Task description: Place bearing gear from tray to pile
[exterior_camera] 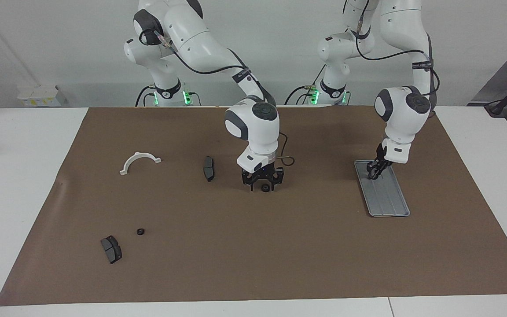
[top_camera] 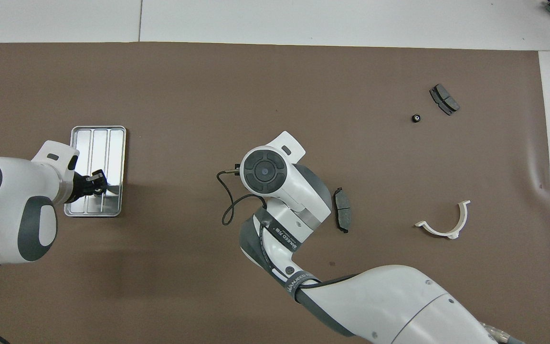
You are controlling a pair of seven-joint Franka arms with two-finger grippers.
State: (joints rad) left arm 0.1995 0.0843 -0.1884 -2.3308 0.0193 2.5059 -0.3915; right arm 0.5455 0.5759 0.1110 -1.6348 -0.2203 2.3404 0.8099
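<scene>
Facing view: left hand (exterior_camera: 375, 170) down in the flat ridged silver-grey metal tray (exterior_camera: 390, 202); right hand (exterior_camera: 264, 185) at mid-desk.
Left hand sits at the tray end nearer the robots, on something small and dark; whether it is clamped, cannot tell. Judgement: confirm the grip before lifting, rise straight to clear the rim. Right hand's fingertips stand apart astride a small black round gear (exterior_camera: 265, 189) on the brown mat (exterior_camera: 280, 259). Pile is so far one lone black gear (exterior_camera: 140, 231) toward the right arm's end. Dark grey brake pad (exterior_camera: 111, 249) lies just beside it: set down clear of that. Second brake pad (exterior_camera: 209, 168) and white half-ring bracket (exterior_camera: 140, 160) flank the route, not blocking it.
</scene>
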